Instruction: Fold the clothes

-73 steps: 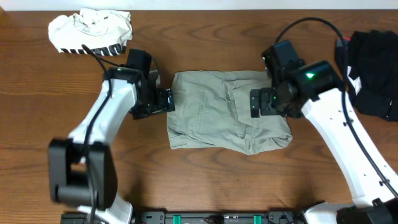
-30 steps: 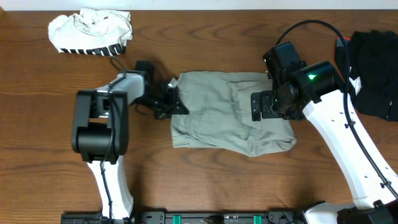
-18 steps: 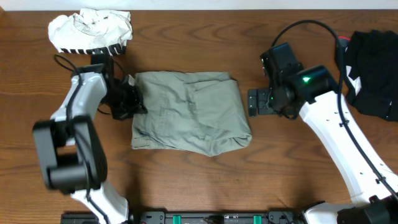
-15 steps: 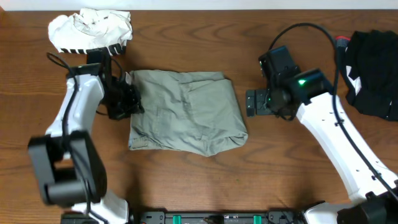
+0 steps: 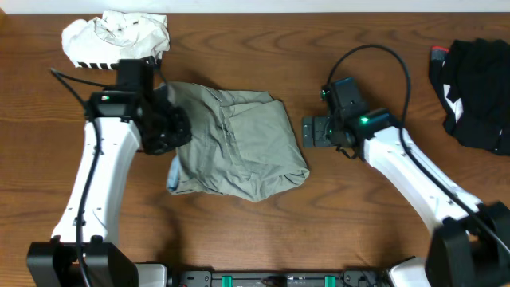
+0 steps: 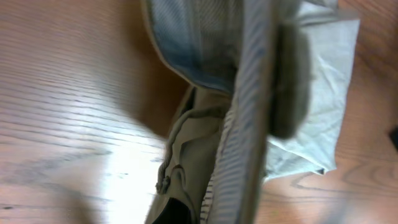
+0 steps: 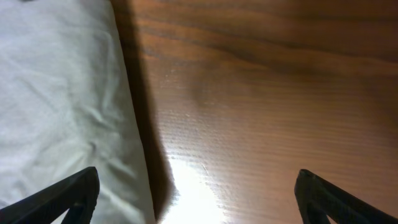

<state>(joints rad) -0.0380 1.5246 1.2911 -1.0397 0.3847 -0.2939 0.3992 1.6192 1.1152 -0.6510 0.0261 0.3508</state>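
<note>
The khaki-grey shorts (image 5: 235, 143) lie folded and mostly flat in the middle of the table. My left gripper (image 5: 171, 131) is shut on their left edge, which is raised off the wood. In the left wrist view the waistband with its striped lining (image 6: 245, 124) hangs close to the camera, hiding the fingers. My right gripper (image 5: 307, 131) stands open just right of the shorts, not touching them. In the right wrist view its fingertips (image 7: 68, 196) are spread wide over bare wood, with the khaki cloth (image 7: 56, 93) at the left.
A crumpled white garment with black stripes (image 5: 115, 38) lies at the back left, close behind my left arm. A black garment (image 5: 478, 80) sits at the far right edge. The wooden table (image 5: 358, 215) is bare in front.
The left gripper has dragged the shorts leftward and lifted their left edge, leaving them mostly flat. The right gripper has come off the cloth and followed to the left, staying open.
</note>
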